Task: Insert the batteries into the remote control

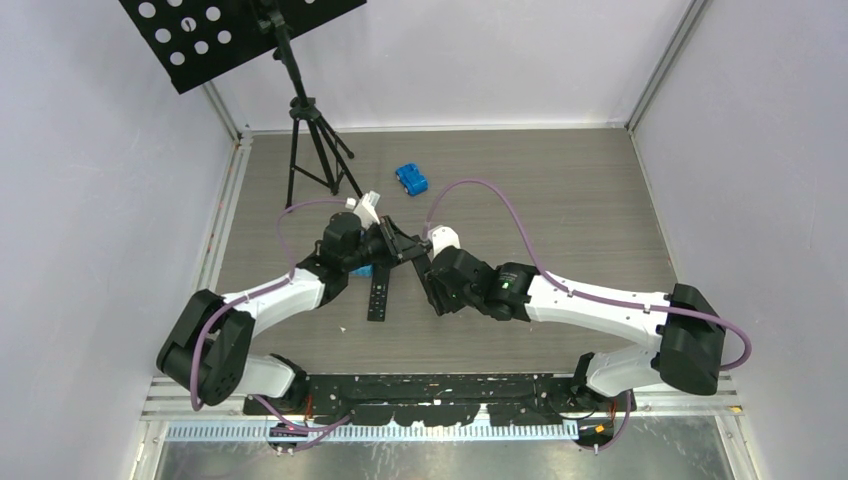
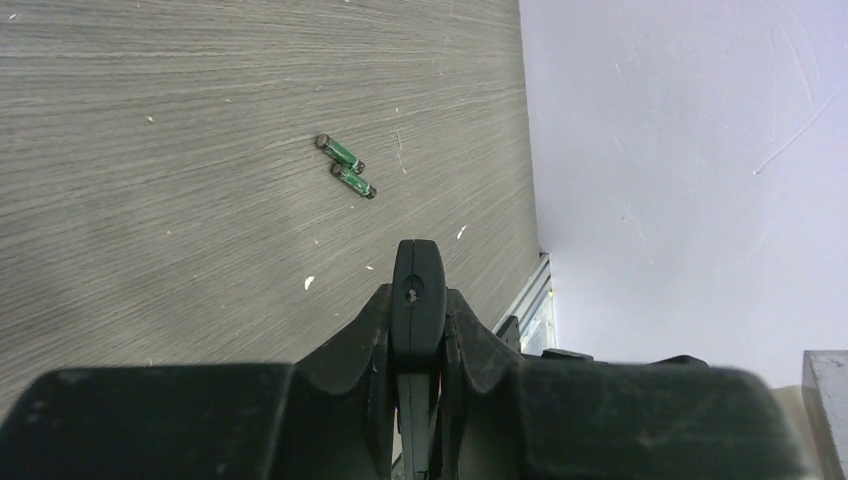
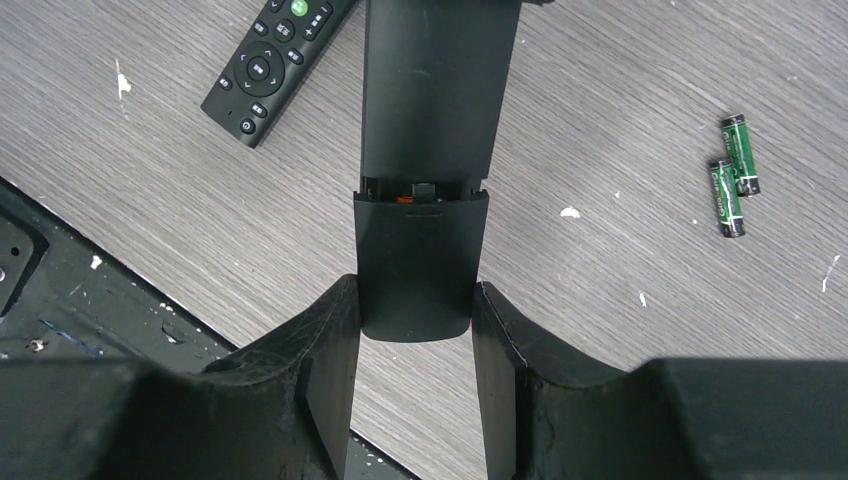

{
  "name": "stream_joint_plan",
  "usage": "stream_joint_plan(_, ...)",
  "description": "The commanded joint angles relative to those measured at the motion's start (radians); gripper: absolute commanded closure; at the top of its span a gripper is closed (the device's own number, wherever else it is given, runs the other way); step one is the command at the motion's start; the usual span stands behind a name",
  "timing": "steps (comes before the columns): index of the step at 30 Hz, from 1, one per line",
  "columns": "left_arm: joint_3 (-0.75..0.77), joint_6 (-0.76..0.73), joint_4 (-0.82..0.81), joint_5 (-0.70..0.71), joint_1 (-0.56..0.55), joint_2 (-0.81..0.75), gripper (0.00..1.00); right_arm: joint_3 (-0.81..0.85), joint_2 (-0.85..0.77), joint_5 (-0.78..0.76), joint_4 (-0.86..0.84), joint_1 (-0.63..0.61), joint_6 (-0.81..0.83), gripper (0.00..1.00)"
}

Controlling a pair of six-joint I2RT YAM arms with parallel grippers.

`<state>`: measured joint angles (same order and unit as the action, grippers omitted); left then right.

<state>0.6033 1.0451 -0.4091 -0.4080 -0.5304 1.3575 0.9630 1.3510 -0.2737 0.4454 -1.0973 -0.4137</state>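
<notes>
I hold a slim black remote control point(image 3: 430, 90) between both grippers above the table, plain side facing the right wrist camera. Its battery cover point(image 3: 420, 260) is slid slightly back, and a bit of orange shows in the gap point(image 3: 412, 197). My right gripper point(image 3: 415, 305) is shut on the cover end. My left gripper point(image 2: 418, 297) is shut on the other end, seen edge-on point(image 2: 417, 270). Two dark green batteries point(image 3: 733, 175) lie side by side on the table, also in the left wrist view point(image 2: 346, 166). In the top view the grippers point(image 1: 392, 243) point(image 1: 428, 262) meet at mid-table.
A second black remote with buttons point(image 1: 378, 295) lies on the table below the grippers, also in the right wrist view point(image 3: 270, 55). A blue object point(image 1: 411, 180) and a tripod stand point(image 1: 318, 150) are at the back. A white part of my arm shows behind the left gripper.
</notes>
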Motion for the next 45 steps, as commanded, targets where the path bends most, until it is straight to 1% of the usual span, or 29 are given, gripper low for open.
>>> stream_joint_plan(1, 0.023, 0.006, -0.042, -0.058, -0.005, -0.051, 1.0, 0.03, 0.018, 0.018, -0.059, 0.002, 0.009, 0.64)
stream_joint_plan(6, 0.022, 0.008, -0.042, -0.071, -0.005, -0.068, 1.0, 0.033, 0.033, 0.029, -0.058, 0.002, 0.004, 0.63)
stream_joint_plan(11, 0.032, 0.007, -0.037, -0.095, -0.005, -0.069, 1.0, 0.043, 0.052, 0.007, -0.024, 0.007, -0.01, 0.62)
stream_joint_plan(18, 0.048, 0.012, 0.002, -0.104, -0.005, -0.082, 1.0, 0.028, 0.046, 0.015, -0.021, 0.02, -0.034, 0.61)
stream_joint_plan(23, 0.069, 0.01, 0.058, -0.108, -0.005, -0.09, 1.0, 0.012, 0.023, 0.054, -0.021, 0.024, -0.037, 0.6)
stream_joint_plan(27, 0.074, 0.018, 0.07, -0.109, -0.002, -0.086, 1.0, 0.006, 0.013, 0.098, -0.019, 0.024, -0.031, 0.6)
stream_joint_plan(32, 0.068, 0.018, 0.052, -0.108, 0.001, -0.093, 1.0, 0.036, 0.032, 0.11, 0.038, 0.024, -0.041, 0.56)
stream_joint_plan(36, 0.069, 0.022, 0.052, -0.113, 0.001, -0.099, 1.0, 0.086, 0.088, 0.091, 0.108, 0.033, -0.067, 0.56)
stream_joint_plan(45, 0.078, 0.022, 0.125, -0.094, 0.006, -0.129, 1.0, 0.095, 0.111, 0.118, 0.119, 0.033, -0.064, 0.55)
